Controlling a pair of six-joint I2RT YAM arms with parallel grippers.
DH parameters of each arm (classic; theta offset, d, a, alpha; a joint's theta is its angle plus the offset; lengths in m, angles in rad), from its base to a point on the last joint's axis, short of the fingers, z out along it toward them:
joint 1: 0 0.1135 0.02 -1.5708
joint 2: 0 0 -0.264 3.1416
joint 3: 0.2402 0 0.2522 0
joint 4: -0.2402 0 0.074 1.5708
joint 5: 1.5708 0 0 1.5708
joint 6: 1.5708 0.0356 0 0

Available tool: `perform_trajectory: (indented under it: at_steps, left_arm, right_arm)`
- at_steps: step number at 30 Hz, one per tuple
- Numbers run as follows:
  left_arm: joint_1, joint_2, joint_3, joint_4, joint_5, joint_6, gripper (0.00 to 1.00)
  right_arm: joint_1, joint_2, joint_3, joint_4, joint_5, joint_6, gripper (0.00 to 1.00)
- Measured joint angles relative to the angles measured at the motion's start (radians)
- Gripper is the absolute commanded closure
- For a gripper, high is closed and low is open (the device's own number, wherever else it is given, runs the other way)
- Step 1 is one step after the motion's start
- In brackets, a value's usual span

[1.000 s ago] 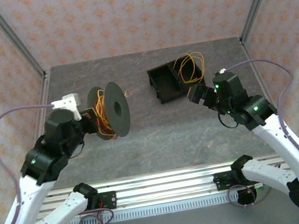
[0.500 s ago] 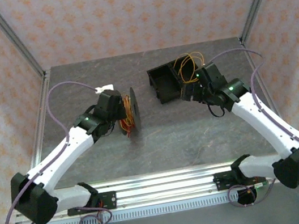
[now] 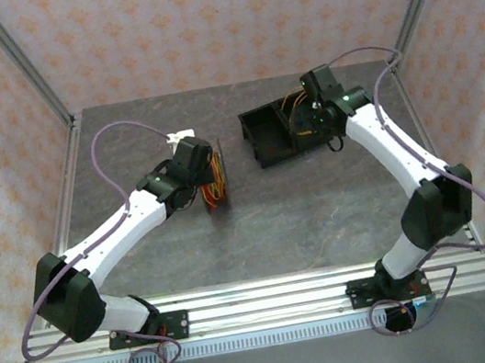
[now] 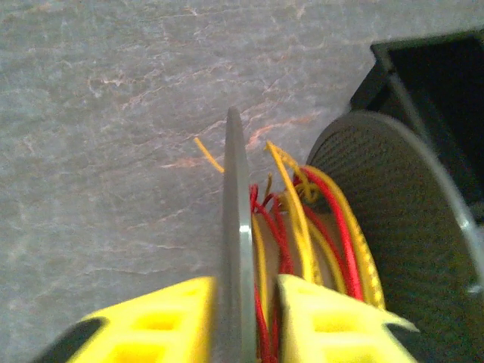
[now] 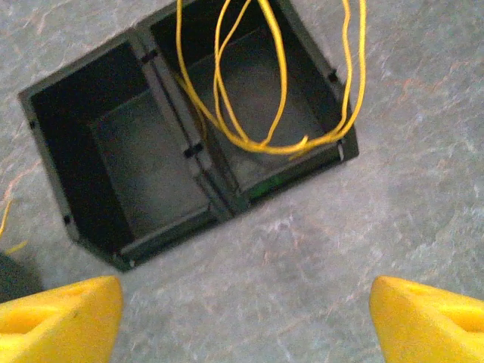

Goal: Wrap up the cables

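My left gripper (image 4: 243, 291) is opening around one flange of the dark grey spool (image 4: 235, 219), which I see edge-on. Red and yellow cables (image 4: 302, 227) are wound between that flange and the second one (image 4: 393, 227). From above, the spool (image 3: 219, 169) stands left of the table's middle at my left gripper (image 3: 204, 175). A loose loop of yellow cables (image 5: 257, 91) lies in the right compartment of a black box (image 5: 162, 91), draped over its rim. My right gripper (image 5: 242, 295) hovers open just in front of that box, with nothing between its fingers (image 5: 68, 314).
The black two-compartment box (image 3: 265, 136) stands at the back, right of centre; its left compartment (image 5: 144, 166) holds nothing. Grey stone-patterned tabletop (image 3: 303, 209) lies between spool and box. Patterned walls and metal posts close in the sides.
My left arm has stretched out and carried the spool away from the base, turning it edge-on. My right arm has swung toward the back and now hangs over the black box.
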Motion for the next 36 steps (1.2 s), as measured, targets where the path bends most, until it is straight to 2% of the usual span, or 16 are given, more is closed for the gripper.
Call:
perform_trajectory:
  at_steps: [11, 13, 15, 19, 22, 23, 24, 26, 27, 32, 36]
  left_arm:
    - [0.005, -0.001, 0.021, 0.001, 0.0, 0.002, 0.23]
    - [0.007, -0.004, 0.021, -0.001, 0.001, 0.0, 0.18]
    - [0.009, -0.013, 0.021, -0.003, 0.003, -0.001, 0.13]
    - [0.012, -0.044, 0.021, -0.008, 0.005, -0.001, 0.01]
    - [0.012, -0.069, 0.023, -0.014, 0.007, -0.001, 0.01]
    - [0.012, -0.077, 0.024, -0.014, 0.007, 0.0, 0.01]
    - [0.012, -0.084, 0.024, -0.014, 0.008, 0.0, 0.01]
    - [0.012, -0.101, 0.024, -0.021, 0.008, 0.0, 0.01]
    - [0.012, -0.111, 0.024, -0.023, 0.008, 0.0, 0.01]
    - [0.012, -0.181, 0.024, -0.037, 0.007, 0.001, 0.01]
    - [0.012, -0.238, 0.024, -0.045, 0.007, 0.005, 0.01]
  right_arm:
    - [-0.084, 0.369, 0.382, -0.04, 0.017, -0.118, 0.35]
    - [-0.1, 0.419, 0.433, -0.049, 0.018, -0.132, 0.36]
    - [-0.115, 0.454, 0.462, -0.052, 0.013, -0.142, 0.42]
    - [-0.137, 0.514, 0.515, -0.064, -0.001, -0.165, 0.44]
    - [-0.138, 0.558, 0.552, -0.068, -0.016, -0.174, 0.52]
    - [-0.138, 0.576, 0.562, -0.068, -0.028, -0.179, 0.58]
    - [-0.138, 0.589, 0.568, -0.068, -0.039, -0.182, 0.65]
    - [-0.137, 0.612, 0.571, -0.069, -0.055, -0.187, 0.91]
    - [-0.137, 0.618, 0.572, -0.071, -0.057, -0.179, 0.99]
    - [-0.135, 0.624, 0.594, -0.099, -0.005, -0.148, 1.0]
    - [-0.134, 0.549, 0.558, -0.079, 0.056, -0.113, 1.0]
